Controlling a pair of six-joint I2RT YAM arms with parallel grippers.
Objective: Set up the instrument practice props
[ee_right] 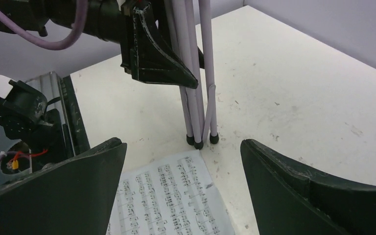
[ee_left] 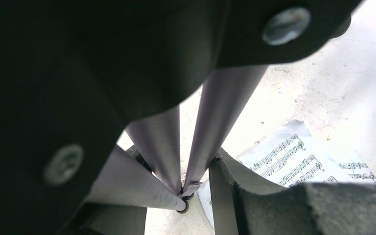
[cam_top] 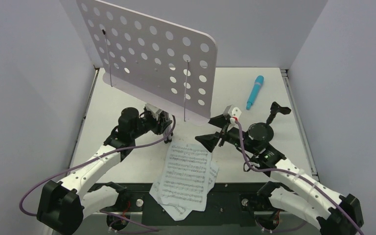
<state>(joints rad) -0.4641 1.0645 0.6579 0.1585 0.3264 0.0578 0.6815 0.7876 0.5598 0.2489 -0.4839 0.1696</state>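
Note:
The lilac music stand stands upright, and its perforated desk (cam_top: pixel 152 54) tilts over the back left of the table. Its tripod legs (ee_right: pixel 196 98) are folded together, with the feet on the table. My left gripper (cam_top: pixel 164 125) is shut on these legs (ee_left: pixel 215 127) above the feet. My right gripper (cam_top: pixel 213 139) is open and empty, high over the top edge of the sheet-music pages (cam_top: pixel 186 176), and faces the legs. The pages (ee_right: pixel 171 200) lie flat at the front centre. The turquoise microphone (cam_top: pixel 255 91) lies at the back right. The black mic stand (cam_top: pixel 262 131) sits just behind my right arm.
Grey walls (cam_top: pixel 39 73) close in the table on the left, back and right. A black strip (cam_top: pixel 225 196) runs along the near edge under the overhanging pages. Purple cables (cam_top: pixel 142 144) loop from both arms.

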